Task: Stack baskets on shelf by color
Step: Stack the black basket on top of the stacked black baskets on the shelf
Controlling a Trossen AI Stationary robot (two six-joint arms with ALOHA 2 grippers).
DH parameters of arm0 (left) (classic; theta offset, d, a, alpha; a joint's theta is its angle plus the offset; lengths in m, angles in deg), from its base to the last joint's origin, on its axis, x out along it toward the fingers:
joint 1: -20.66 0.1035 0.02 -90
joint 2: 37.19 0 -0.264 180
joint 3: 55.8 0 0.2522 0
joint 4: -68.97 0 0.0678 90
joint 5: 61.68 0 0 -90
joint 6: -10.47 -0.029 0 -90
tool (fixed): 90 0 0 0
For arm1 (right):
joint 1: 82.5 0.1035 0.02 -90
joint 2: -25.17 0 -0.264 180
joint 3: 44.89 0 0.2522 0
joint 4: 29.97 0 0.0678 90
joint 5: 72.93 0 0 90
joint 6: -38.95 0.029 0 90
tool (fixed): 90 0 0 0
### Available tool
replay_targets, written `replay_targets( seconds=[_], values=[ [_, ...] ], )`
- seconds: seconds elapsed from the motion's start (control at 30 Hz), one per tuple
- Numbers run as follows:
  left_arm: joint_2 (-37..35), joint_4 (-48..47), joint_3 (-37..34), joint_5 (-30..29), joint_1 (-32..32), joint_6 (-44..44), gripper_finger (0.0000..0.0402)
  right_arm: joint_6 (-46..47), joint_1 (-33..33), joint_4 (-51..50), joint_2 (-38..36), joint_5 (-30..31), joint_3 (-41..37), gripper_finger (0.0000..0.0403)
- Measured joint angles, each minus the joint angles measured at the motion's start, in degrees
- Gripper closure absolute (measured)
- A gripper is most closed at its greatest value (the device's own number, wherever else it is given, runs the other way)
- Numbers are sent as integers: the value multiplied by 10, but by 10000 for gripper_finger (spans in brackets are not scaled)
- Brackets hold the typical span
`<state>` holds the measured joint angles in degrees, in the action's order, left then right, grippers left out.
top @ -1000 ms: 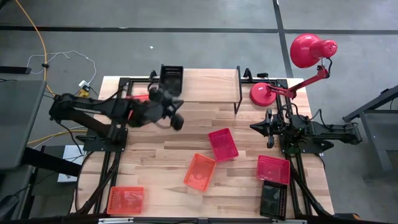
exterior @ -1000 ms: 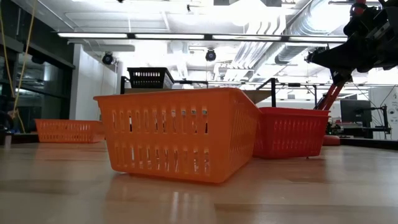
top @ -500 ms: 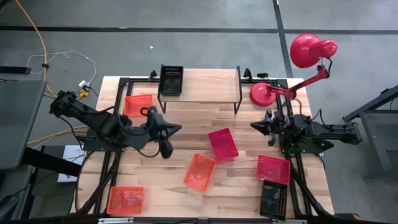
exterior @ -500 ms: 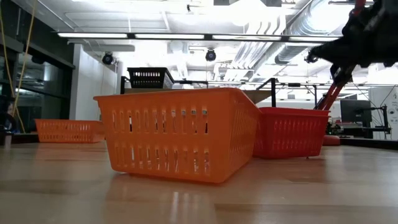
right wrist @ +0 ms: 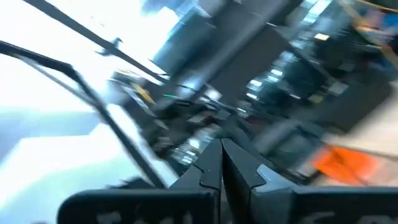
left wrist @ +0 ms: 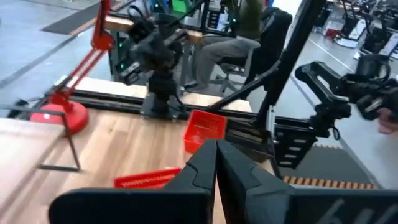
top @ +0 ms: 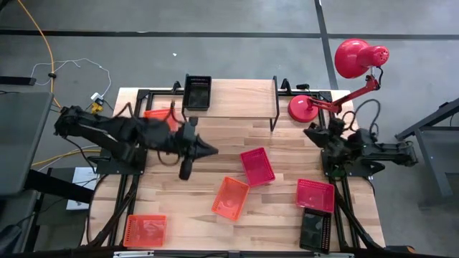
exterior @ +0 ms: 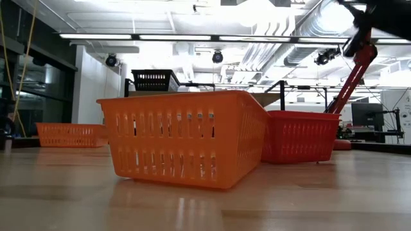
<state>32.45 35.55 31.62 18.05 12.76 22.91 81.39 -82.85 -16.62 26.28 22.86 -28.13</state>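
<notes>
My left gripper point(top: 209, 149) is shut and holds nothing. It hovers over the table's middle, pointing at a pinkish red basket point(top: 257, 166); its fingers point(left wrist: 216, 158) are closed in the left wrist view. My right gripper point(top: 313, 132) is also shut and empty point(right wrist: 221, 155), raised near the lamp's base. One black basket point(top: 198, 92) stands on the shelf's point(top: 237, 100) left end. An orange basket point(top: 156, 117) lies left of the shelf, partly under my left arm. Two more orange baskets point(top: 230, 198) point(top: 145, 231), two pinkish red ones point(top: 315, 195) and a black one point(top: 315, 229) rest on the table.
A red desk lamp point(top: 355, 57) stands at the far right corner, its base point(top: 304, 107) beside the shelf's right leg. In the low view the orange basket point(exterior: 186, 138) fills the foreground, with a red one point(exterior: 298, 136) behind it. Bare wood point(top: 215, 136) lies in front of the shelf.
My left gripper has drawn back from the shelf toward the table's near side, then swung right toward a pinkish red basket, uncovering the orange basket beside the shelf. My right gripper has risen and moved toward the far edge. No basket has moved.
</notes>
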Motion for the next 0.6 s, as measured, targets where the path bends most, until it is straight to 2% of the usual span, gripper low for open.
replay_targets(
  seconds=[0.1,0.23,0.4,0.53,0.6],
  values=[
    [-22,47,-43,72,52,-12,401,-6,7,4,15,-3,31,402],
    [-75,179,-163,158,109,36,402,-49,21,-67,74,-3,108,402],
    [-148,295,-301,198,142,102,402,-91,36,-159,191,-5,226,402],
    [-210,297,-345,215,151,115,401,-109,52,-241,300,-25,318,402],
    [-242,286,-349,219,151,114,401,-90,62,-303,353,-31,366,402]
  ],
)
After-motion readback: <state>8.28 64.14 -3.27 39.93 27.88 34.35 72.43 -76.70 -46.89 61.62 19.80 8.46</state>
